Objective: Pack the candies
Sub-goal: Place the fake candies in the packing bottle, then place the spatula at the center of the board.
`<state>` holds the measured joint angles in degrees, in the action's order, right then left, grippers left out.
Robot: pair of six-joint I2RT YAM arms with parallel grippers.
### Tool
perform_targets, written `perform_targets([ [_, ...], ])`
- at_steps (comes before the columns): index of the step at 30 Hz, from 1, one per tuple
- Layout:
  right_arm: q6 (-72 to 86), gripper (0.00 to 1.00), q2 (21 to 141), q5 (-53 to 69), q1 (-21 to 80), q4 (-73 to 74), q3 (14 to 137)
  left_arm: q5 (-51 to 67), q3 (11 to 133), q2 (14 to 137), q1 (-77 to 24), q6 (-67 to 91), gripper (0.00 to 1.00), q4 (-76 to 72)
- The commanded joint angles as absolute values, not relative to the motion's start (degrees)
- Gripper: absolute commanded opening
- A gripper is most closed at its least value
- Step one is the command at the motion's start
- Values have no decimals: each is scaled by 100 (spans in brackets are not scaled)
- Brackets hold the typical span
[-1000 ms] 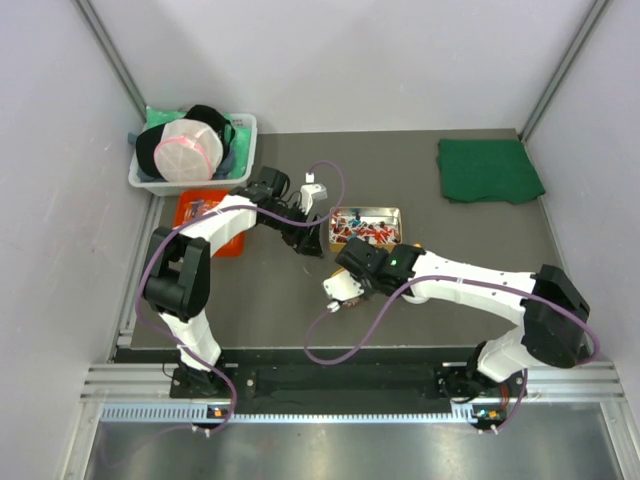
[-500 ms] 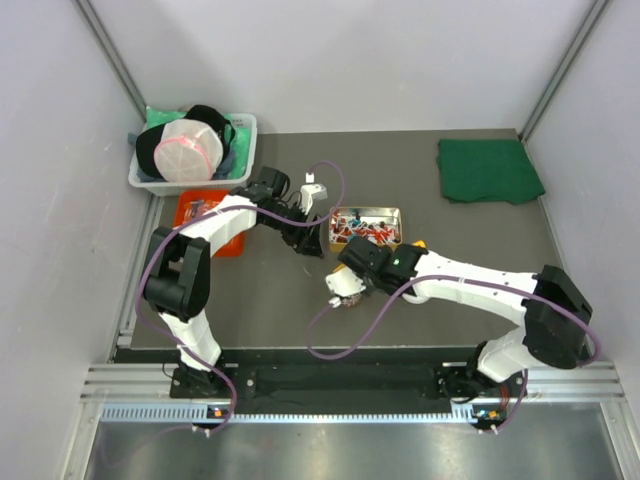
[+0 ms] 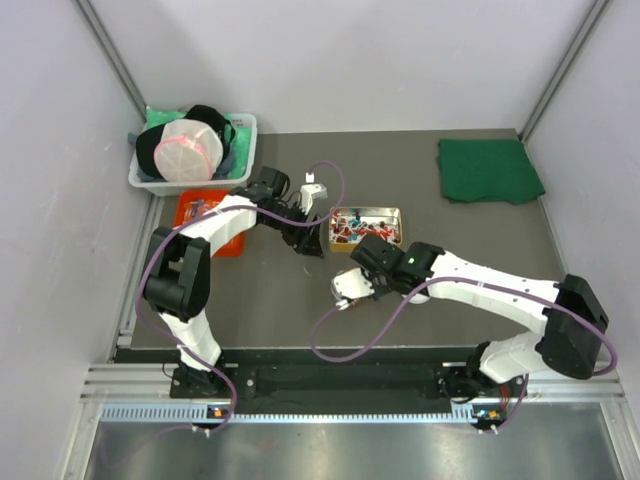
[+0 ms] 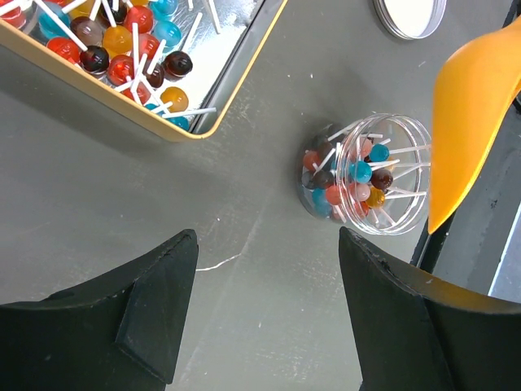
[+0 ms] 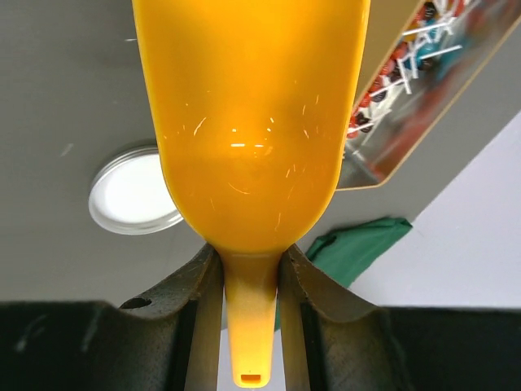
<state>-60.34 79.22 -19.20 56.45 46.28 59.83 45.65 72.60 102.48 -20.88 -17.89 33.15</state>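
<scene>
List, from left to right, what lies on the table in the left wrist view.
Tin tray with loose candies → clear jar. The lid at the top edge spans both the jar and the scoop, so it is left out.

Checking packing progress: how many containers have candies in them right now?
2: the tin at mid-table, and the clear jar just beside it, by the scoop. The back bin may hide more.
</scene>
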Motion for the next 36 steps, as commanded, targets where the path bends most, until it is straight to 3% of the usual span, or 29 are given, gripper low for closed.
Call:
perform_targets([
  [1,-5827,0,7743,-1652,5616,4755,5740,4781,7251,10072,-2074,-1749,75,3129],
  [9,-5871,0,7919,-1916,5634,4289,5466,4781,7225,10055,-2074,-1749,75,3111],
  [21,-6196,0,7629,-2434,4835,3412,6530,4834,7321,9985,-1995,-1732,74,3129],
  [29,-6153,0,8849,-2540,3860,2006,6670,4974,7515,9853,-1547,-1591,79,3120],
  [36,-5785,0,10036,-2706,3613,1942,7671,4983,7296,9660,-1345,-1644,84,3059],
])
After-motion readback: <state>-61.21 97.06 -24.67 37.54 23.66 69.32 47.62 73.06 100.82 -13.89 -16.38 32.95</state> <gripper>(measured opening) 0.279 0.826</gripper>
